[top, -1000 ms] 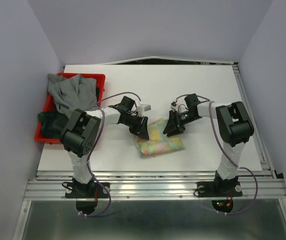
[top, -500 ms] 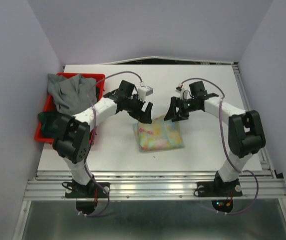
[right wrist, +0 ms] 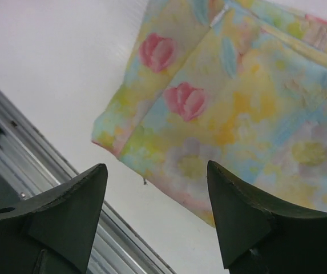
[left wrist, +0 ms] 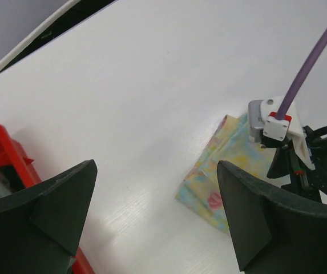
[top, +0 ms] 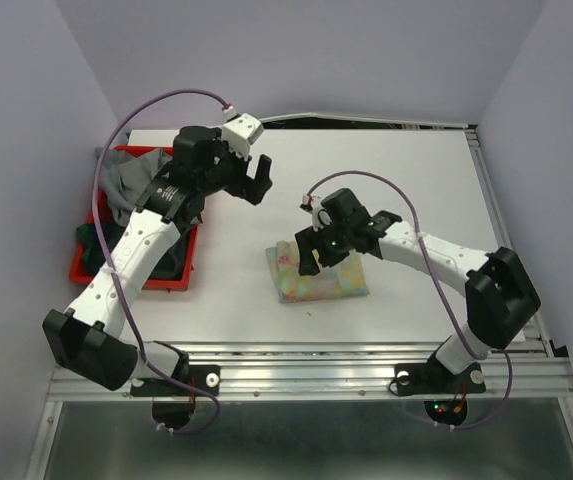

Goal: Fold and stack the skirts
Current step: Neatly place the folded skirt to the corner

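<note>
The floral skirt (top: 318,276) lies folded in a small rectangle near the middle front of the table; it also shows in the left wrist view (left wrist: 223,171) and fills the right wrist view (right wrist: 231,97). My right gripper (top: 312,256) hovers open over its left part, fingers (right wrist: 72,211) apart with nothing between them. My left gripper (top: 259,181) is raised, wide open and empty, between the bin and the folded skirt (left wrist: 156,165). A grey skirt (top: 126,190) and dark cloth (top: 88,240) lie heaped in the red bin, partly hidden by the left arm.
The red plastic bin (top: 84,270) stands at the table's left edge, its corner in the left wrist view (left wrist: 6,154). The metal rail at the table's near edge (right wrist: 32,165) runs close to the skirt's front corner. Purple cables loop above both arms.
The left gripper let go of the floral skirt, opened wide and rose back-left toward the bin. The right gripper opened and moved left over the skirt, which now lies flat.
</note>
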Controlling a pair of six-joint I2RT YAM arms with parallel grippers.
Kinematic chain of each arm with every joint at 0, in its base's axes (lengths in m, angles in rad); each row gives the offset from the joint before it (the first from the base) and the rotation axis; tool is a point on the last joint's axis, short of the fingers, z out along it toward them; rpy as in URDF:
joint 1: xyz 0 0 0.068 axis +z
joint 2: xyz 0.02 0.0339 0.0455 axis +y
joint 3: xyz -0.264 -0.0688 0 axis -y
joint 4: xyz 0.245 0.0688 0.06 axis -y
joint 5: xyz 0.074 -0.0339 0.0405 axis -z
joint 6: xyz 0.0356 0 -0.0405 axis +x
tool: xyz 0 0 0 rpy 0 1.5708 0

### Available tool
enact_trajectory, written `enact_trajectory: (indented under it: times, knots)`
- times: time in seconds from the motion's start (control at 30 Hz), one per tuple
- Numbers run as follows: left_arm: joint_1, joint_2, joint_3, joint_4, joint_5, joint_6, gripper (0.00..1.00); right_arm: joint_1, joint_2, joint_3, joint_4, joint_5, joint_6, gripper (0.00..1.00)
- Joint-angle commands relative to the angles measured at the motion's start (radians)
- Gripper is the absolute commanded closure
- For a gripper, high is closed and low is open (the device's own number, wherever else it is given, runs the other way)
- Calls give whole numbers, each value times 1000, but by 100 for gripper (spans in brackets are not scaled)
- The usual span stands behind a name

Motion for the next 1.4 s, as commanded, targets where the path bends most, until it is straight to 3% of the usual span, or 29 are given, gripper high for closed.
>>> enact_trajectory:
  times: [0.0, 0.33, 0.6, 0.93, 1.2, 1.37]
  knots:
    - [54, -36, -5, -59, -70, -10, 1, 5, 56, -34, 7, 163, 23, 25]
    - [111, -105, -130, -71, -52, -28, 1, -4, 292, 3, 9, 327, 17, 31]
    - [140, -101, -137, -75, 0, -28, 1, -182, 289, -17, -22, 322, -107, 32]
    - [143, -82, -132, -78, 43, -21, 1, -468, 314, -22, -12, 215, -425, 32]
    - [143, -64, -112, -88, 51, -10, 1, -606, 427, 130, -13, 219, -541, 32]
    - [143, -64, -106, -93, 45, -4, 1, -660, 486, 237, -28, 252, -522, 32]
